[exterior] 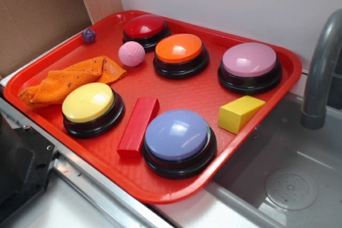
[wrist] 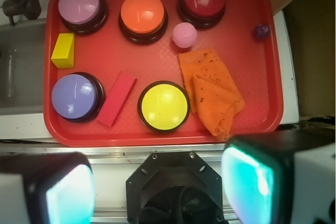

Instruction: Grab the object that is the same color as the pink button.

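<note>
The small pink dimpled ball [exterior: 131, 53] [wrist: 184, 35] lies on the red tray [exterior: 176, 97] [wrist: 163, 61], between the red and orange buttons and beside the orange cloth. The pink button [exterior: 249, 66] [wrist: 80, 7], a pale mauve dome on a black base, stands at the tray's far right corner in the exterior view. My gripper [wrist: 157, 187] hovers high above the tray's near edge, over the robot base, open with nothing between its pads. It does not show in the exterior view.
On the tray also stand a red button [exterior: 145, 29], orange button [exterior: 180, 54], yellow button [exterior: 91, 108] and blue button [exterior: 178, 141]. A red block [exterior: 138, 125], yellow wedge [exterior: 240, 112], orange cloth [exterior: 69, 80] and small purple ball [exterior: 88, 36] lie there. A faucet [exterior: 319, 68] rises over the sink at right.
</note>
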Motion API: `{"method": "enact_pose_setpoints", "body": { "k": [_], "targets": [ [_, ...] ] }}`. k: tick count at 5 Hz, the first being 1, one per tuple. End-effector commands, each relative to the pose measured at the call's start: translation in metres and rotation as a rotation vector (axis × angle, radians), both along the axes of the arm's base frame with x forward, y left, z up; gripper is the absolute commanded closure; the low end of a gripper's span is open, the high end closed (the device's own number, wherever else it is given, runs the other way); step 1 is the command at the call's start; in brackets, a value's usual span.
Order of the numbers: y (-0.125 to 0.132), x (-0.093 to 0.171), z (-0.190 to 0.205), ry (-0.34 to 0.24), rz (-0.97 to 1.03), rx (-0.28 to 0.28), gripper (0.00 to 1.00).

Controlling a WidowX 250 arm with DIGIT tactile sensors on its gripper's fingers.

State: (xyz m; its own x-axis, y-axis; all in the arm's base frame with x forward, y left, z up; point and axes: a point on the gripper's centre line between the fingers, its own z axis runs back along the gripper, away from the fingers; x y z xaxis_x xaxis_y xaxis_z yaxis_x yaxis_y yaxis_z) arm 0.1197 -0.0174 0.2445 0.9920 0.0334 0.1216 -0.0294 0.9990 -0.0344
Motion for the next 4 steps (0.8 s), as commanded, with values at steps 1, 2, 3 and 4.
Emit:
{"method": "enact_pose_setpoints", "body": {
  "k": [1, 2, 3, 4],
  "targets": [
    [0.000, 0.000, 0.000, 0.000, 0.000, 0.000, 0.00],
    [0.013, 0.024, -0.022, 0.024, -0.028, -0.006, 0.00],
    [0.024, 0.053, -0.048, -0.028, 0.002, 0.080, 0.00],
    [0.040, 0.074, -0.079, -0.074, 0.057, 0.061, 0.00]
  ]
}}
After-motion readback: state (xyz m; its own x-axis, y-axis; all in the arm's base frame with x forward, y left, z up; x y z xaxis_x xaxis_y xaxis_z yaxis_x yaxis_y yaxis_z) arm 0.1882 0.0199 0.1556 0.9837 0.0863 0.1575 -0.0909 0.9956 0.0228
